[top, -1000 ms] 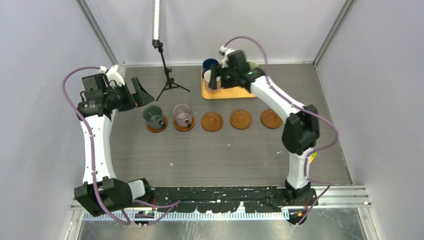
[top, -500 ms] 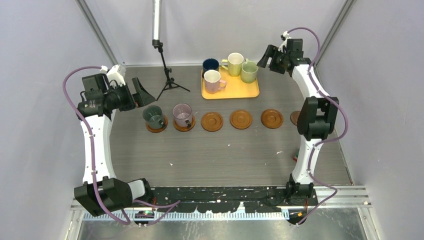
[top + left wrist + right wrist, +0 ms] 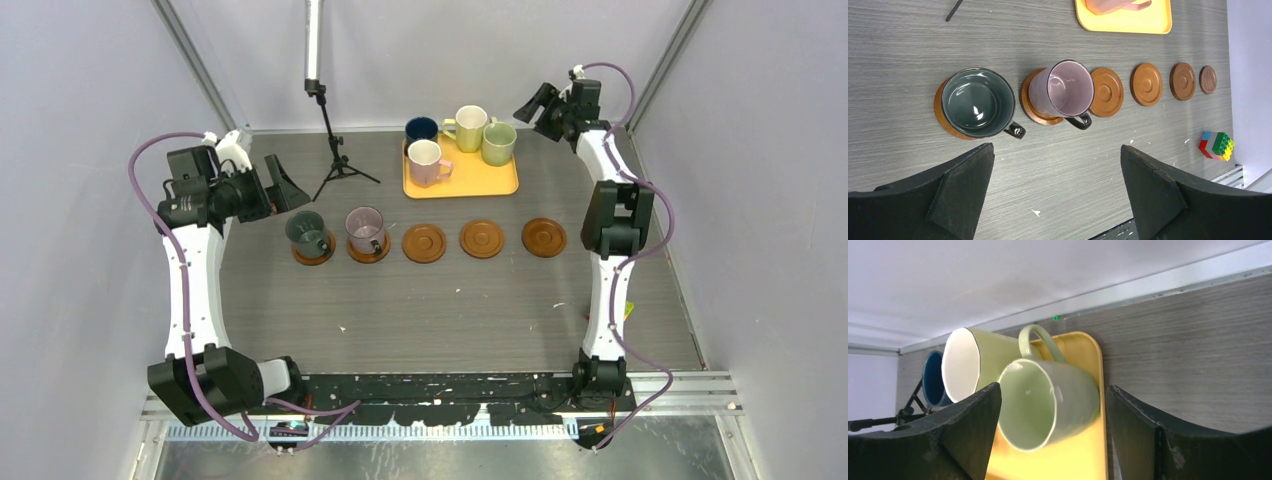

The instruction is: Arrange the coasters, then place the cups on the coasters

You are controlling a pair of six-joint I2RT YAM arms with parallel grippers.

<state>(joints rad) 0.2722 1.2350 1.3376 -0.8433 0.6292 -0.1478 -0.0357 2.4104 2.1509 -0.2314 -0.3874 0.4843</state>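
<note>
Grey wood-grain desk (image 3: 450,310) between white walls, and the row along its middle is only partly filled. At the left end the dark green cup (image 3: 305,230) and the mauve cup (image 3: 365,228) each stand on a coaster. To their right lie three bare coasters (image 3: 482,238), and the left wrist view shows a darker coaster (image 3: 1208,79) closing the row.

What has changed is the right arm. A second ago it hung over the near left part of the yellow tray (image 3: 505,184), by the pink cup (image 3: 425,160). Now it has swung out to the far right corner. The right fingers (image 3: 963,440) stand apart and hold nothing, aimed at the light green cup (image 3: 498,142), which is just beside the pale yellow cup (image 3: 470,125) on the tray, with the navy cup (image 3: 420,129) further left.

That looks to me like a fresh approach from the side, with the light green cup the likely next pick.

The left fingers (image 3: 948,200) have not moved; they are spread wide and empty above the two placed cups.
</note>
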